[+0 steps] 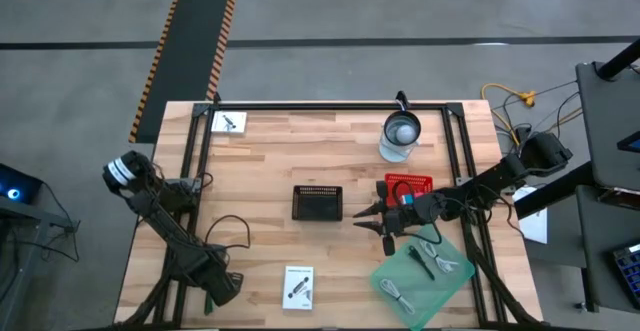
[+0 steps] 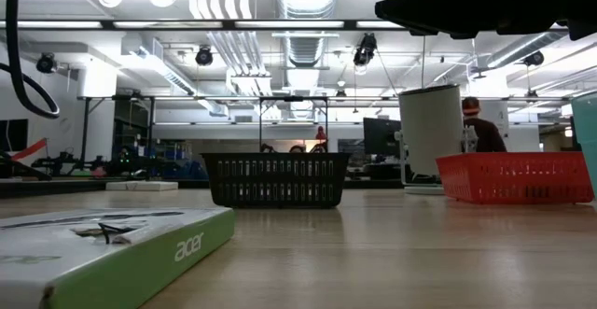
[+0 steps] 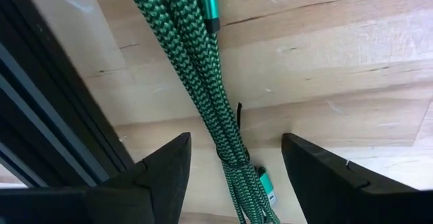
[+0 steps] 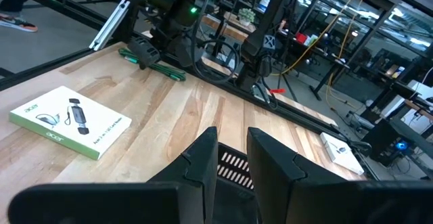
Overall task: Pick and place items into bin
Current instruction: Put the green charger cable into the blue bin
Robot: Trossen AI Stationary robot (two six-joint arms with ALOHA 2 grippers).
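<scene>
From above, I have the left gripper down at the bench's near left corner, over a green braided cable that lies right along the left edge rail. The right gripper sits mid-bench, just right of the black bin, with the red basket behind it. A white carded box lies at the near edge; a green mat with white cables sits toward the near right corner.

At table level I see the black bin in the middle, the red basket to the right of it in this picture, and the Acer box close in the foreground. The arm overhead tells me nothing about the fingers.

In the left wrist view, my jaws stand apart, straddling the green braided cable, and the fingers are not touching it. I judge this is the grasp: I should lower squarely until both pads flank the bundle near its dark tie, then close firmly, watching the rail beside it.

In the right wrist view, the jaws are nearly together with a narrow gap, holding nothing I can see, beside the black bin. I'd keep that arm clear of the bin's opening.
</scene>
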